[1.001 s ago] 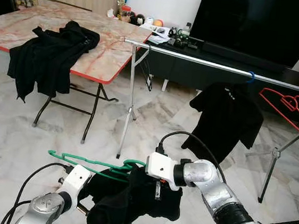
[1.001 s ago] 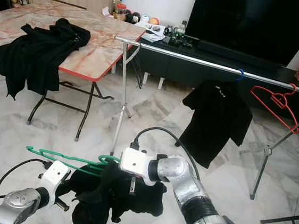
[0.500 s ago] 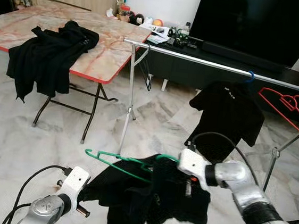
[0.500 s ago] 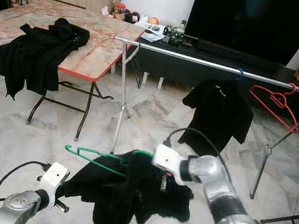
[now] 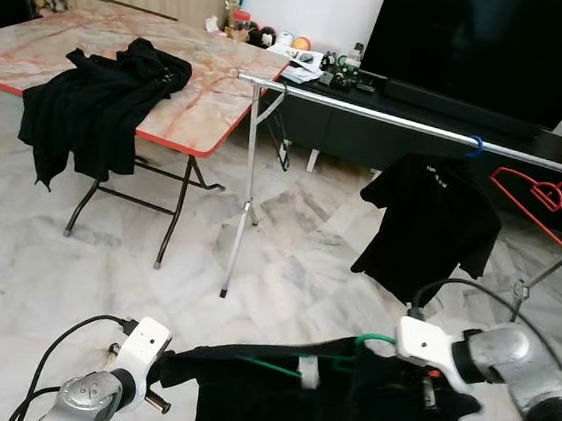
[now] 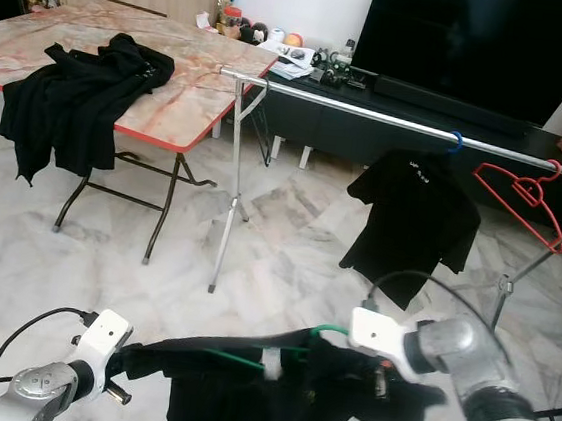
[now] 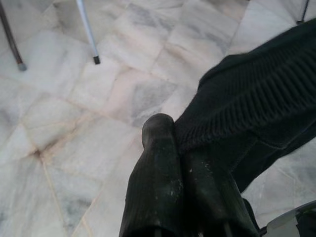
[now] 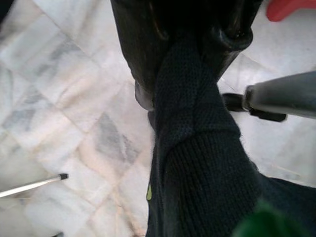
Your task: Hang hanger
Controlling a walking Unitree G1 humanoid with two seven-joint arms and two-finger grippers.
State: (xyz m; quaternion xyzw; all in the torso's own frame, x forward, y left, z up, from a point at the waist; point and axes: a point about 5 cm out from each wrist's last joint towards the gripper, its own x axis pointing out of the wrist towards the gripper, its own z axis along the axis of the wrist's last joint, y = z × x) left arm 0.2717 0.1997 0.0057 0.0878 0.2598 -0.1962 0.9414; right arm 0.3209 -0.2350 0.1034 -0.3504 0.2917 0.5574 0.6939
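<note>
The black shirt (image 5: 291, 403) on its green hanger (image 5: 345, 363) hangs stretched low above the floor — left gripper (image 7: 182, 148) pinching a ribbed edge, right gripper (image 8: 190, 54) clamped on the cloth by the hanger's hook. Best to lift both evenly and bring the hook over the clothes rail (image 5: 372, 112), beside the hung black T-shirt (image 5: 425, 226).

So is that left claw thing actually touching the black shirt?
Touching. In the left wrist view the left gripper has its jaws closed on an edge of the black shirt, the ribbed fabric pinched between the two black fingers.
</note>
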